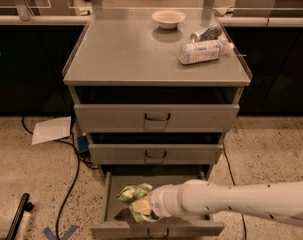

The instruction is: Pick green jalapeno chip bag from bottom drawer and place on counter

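Speckled floor [271,154], dark cabinets [26,69], warm dim light.
Black cables [69,194] trail at 8 o'clock past a white sheet [51,130]; pale ledge [36,20] at 11 (gripper [145,207] low at 6).

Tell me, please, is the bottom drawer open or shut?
Open: the bottom drawer is pulled out, the gripper at the green jalapeno chip bag inside.

High front camera looks down over counter [126,54] to claw [144,208] in bottom drawer [156,229].
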Motion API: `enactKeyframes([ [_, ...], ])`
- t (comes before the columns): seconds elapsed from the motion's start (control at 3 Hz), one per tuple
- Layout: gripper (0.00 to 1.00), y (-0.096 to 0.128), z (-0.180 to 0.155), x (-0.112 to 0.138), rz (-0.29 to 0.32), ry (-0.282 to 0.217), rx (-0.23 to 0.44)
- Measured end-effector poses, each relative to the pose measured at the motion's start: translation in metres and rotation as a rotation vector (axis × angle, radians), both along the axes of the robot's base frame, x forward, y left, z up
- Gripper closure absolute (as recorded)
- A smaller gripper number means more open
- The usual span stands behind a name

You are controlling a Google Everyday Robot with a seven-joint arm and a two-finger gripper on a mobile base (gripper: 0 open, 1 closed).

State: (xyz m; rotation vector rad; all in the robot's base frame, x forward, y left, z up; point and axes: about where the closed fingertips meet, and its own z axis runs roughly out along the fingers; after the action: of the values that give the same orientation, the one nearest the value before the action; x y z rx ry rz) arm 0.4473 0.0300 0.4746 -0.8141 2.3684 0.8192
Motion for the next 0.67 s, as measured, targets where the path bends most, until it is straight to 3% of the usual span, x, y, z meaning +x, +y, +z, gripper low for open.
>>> enactKeyframes([
  [0.33, 1.00, 0.004, 0.060, -0.039, -0.003, -0.096, -0.018],
  [0.67, 1.00, 0.006, 0.092, -0.038, 0.010, -0.169, -0.041],
])
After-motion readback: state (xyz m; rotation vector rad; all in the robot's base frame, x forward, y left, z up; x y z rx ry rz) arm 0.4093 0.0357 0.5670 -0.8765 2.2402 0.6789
